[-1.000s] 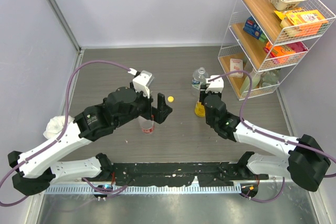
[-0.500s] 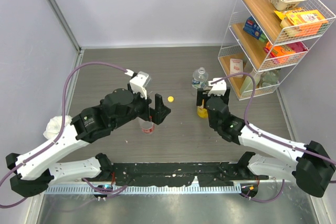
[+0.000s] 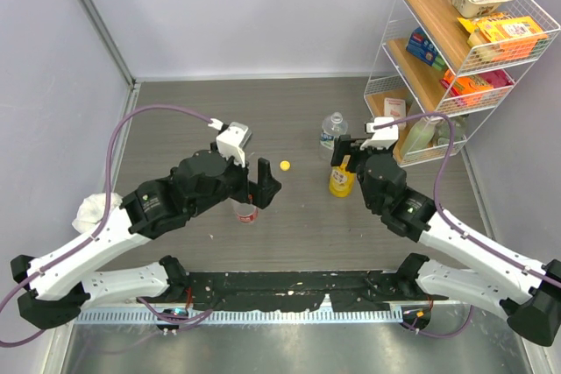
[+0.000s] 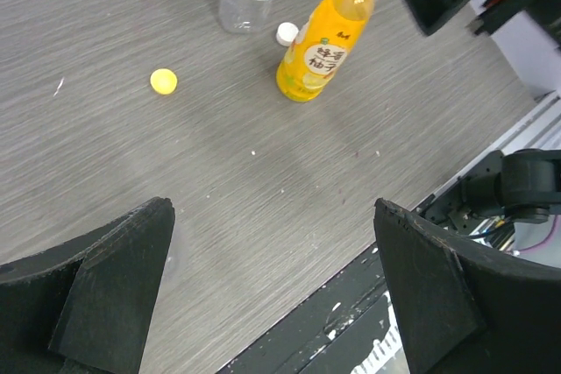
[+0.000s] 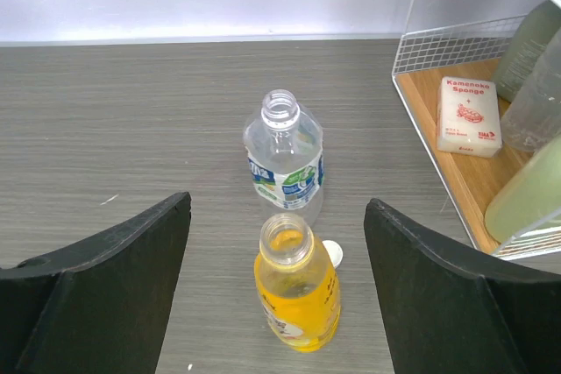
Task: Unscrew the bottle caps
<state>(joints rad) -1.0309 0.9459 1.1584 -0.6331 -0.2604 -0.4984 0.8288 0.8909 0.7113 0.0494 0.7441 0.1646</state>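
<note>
Standing upright right of the table's middle, the yellow-orange bottle (image 5: 296, 295) has its neck open and orange liquid up to the shoulder. Just behind it is the blue-white label bottle (image 5: 282, 159), also upright with an open neck; close, cannot tell if they touch. The white cap (image 5: 331, 254) lies flat on the table (image 3: 193, 120) just beside the yellow-orange bottle's base, on the rack side. The yellow cap (image 3: 285, 165) lies alone on the table, left of both bottles, between them and the left gripper (image 3: 268, 185). The red-label bottle (image 3: 246, 211) stands under the left arm's wrist, mostly hidden; cannot tell whether its cap is on. The left gripper is released, jaws wide apart, grasping nothing, hanging just right of the red-label bottle, with the yellow cap and both open bottles in its wrist view. The right gripper (image 3: 344, 157) is released too, jaws spread wide, holding nothing. It hangs above the yellow-orange bottle, and both open bottles sit framed between its fingers in the wrist view. A wire rack (image 3: 443, 59) with wooden shelves stands at the table's far right, with snack boxes on the upper shelves and a sponge pack (image 5: 465, 117) on the low shelf beside some bottles. A crumpled white cloth (image 3: 92, 209) sits at the table's left edge by the left arm.
</note>
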